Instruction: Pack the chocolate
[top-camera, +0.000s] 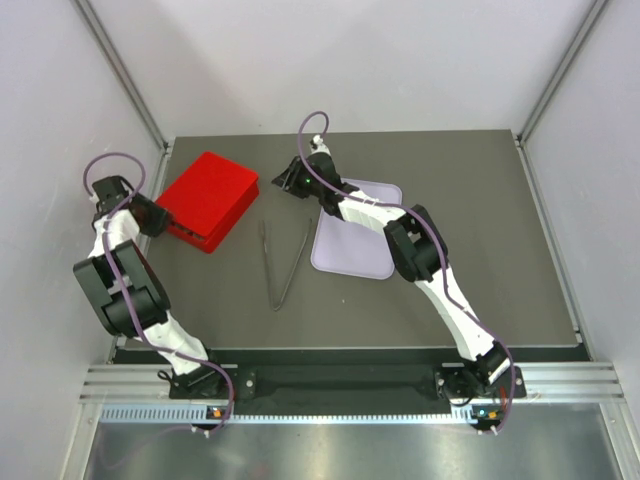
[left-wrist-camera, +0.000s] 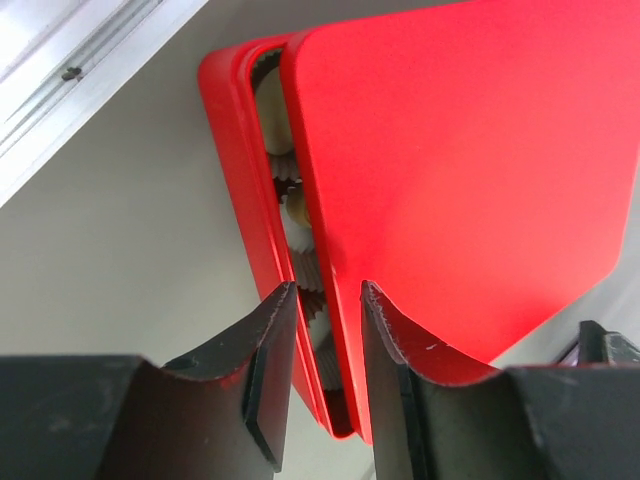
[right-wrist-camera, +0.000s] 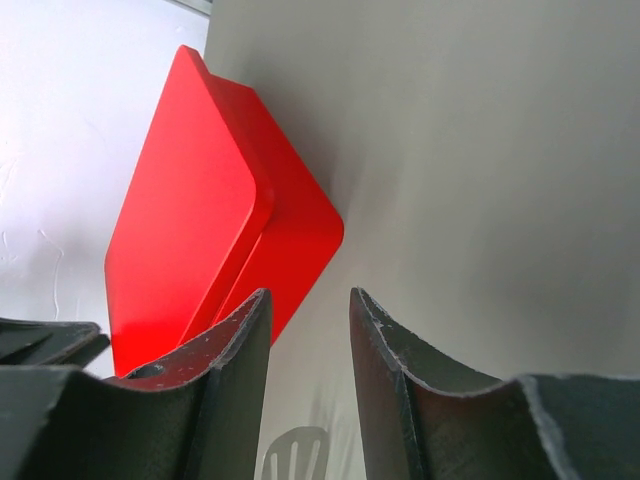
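Note:
A red box (top-camera: 207, 200) lies at the back left of the table with its red lid (left-wrist-camera: 460, 170) resting askew on top. Through the slit between lid and box wall (left-wrist-camera: 235, 190) I see white fluted paper cups (left-wrist-camera: 300, 225) with rounded cream-coloured chocolates in them. My left gripper (left-wrist-camera: 328, 287) is at the box's left corner (top-camera: 152, 215), its jaws part open astride that corner, one by the wall and one by the lid. My right gripper (right-wrist-camera: 308, 293) hovers just off the box's right corner (top-camera: 285, 180), open and empty. In the right wrist view the red box (right-wrist-camera: 200, 230) lies ahead to the left.
Metal tongs (top-camera: 283, 265) lie on the dark table between the box and a lavender tray (top-camera: 355, 240). White walls and aluminium frame posts (top-camera: 125, 75) stand close behind and beside the box.

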